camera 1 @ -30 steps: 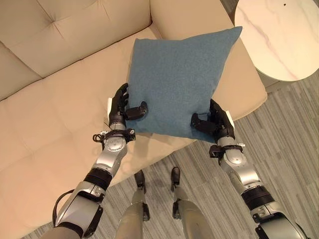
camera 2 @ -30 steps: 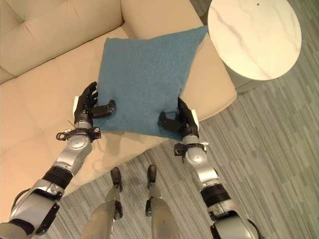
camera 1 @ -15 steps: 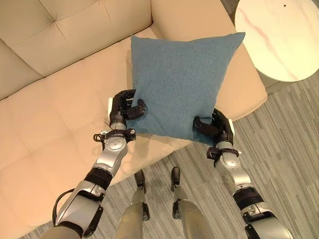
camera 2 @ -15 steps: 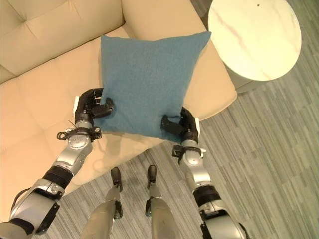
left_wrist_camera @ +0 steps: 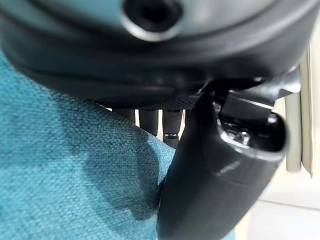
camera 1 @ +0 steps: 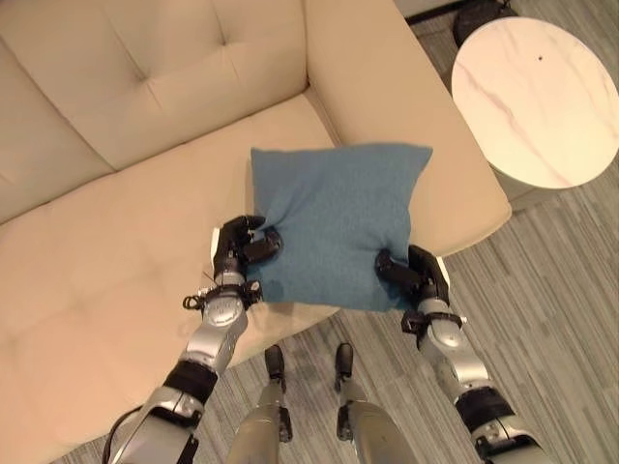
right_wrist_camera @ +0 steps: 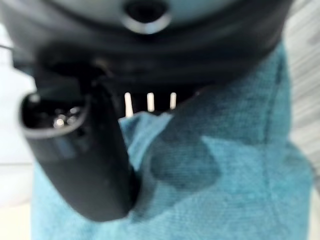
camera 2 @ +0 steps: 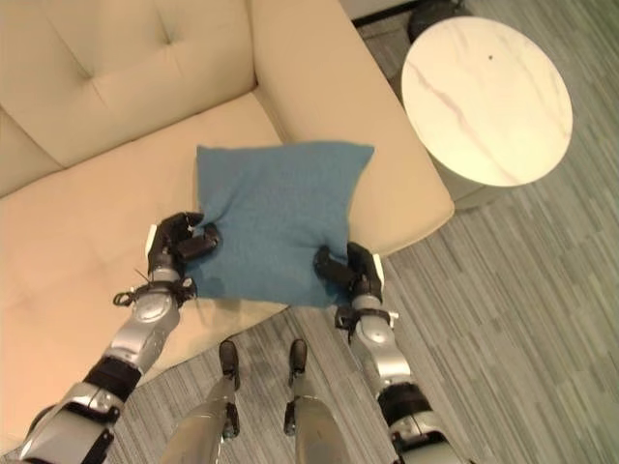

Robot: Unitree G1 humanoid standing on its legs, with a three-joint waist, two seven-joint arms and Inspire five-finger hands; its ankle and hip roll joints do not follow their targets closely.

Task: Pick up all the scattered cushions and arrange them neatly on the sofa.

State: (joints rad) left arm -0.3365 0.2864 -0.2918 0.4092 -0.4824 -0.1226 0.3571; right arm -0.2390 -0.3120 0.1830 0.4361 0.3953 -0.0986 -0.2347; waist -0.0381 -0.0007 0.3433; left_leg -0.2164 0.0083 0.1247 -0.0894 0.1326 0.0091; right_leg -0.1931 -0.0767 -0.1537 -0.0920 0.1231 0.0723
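Note:
A blue square cushion (camera 1: 334, 222) hangs over the front right part of the beige sofa (camera 1: 116, 242), near its right armrest. My left hand (camera 1: 237, 249) pinches the cushion's near left edge, thumb on top, fingers curled under it. My right hand (camera 1: 414, 275) grips the near right corner the same way. In the left wrist view the thumb (left_wrist_camera: 215, 190) presses into the teal fabric (left_wrist_camera: 65, 185). In the right wrist view the thumb (right_wrist_camera: 80, 165) lies on the same cushion (right_wrist_camera: 225, 175).
A round white marble-look side table (camera 1: 537, 97) stands right of the sofa's armrest (camera 1: 387, 87). Grey striped carpet (camera 1: 561, 319) covers the floor in front. The sofa seat (camera 1: 87, 280) to the left of the cushion is bare.
The whole picture has shifted, so the camera moved. Both hands have come nearer with the cushion, which now lies flatter over the seat's front edge.

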